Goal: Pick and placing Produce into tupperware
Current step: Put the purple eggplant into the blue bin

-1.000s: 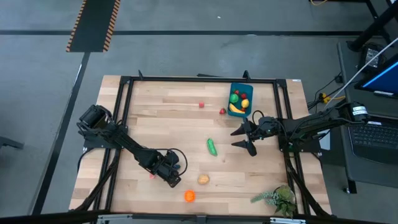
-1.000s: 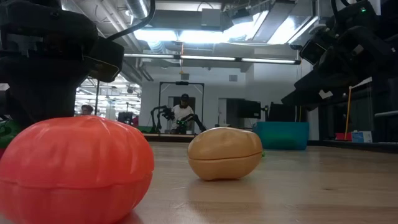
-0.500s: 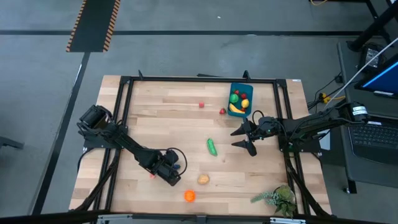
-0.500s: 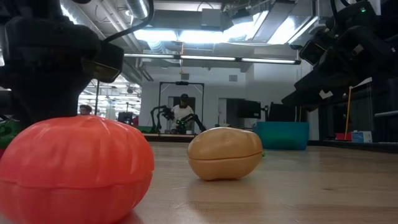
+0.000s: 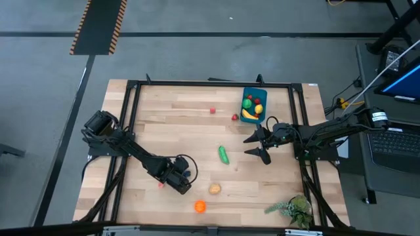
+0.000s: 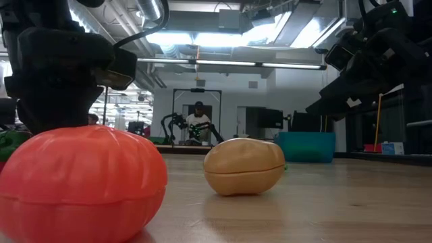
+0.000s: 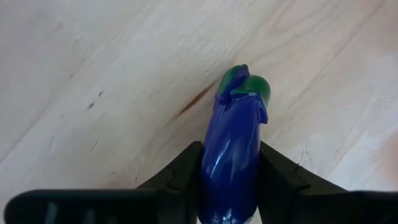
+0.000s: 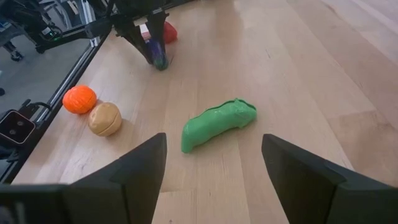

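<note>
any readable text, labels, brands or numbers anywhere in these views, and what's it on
None can be read.
Blue laptop screen beside the table: whatever it shows is too small to read.
Small blue rectangular plastic container, wooden table top, purple toy eggplant in the left hand, green toy cucumber: no markings visible.

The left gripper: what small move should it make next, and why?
Probably lift. The left gripper has its fingers against both sides of the purple eggplant, which lies on the table, far from the blue tupperware.
</note>
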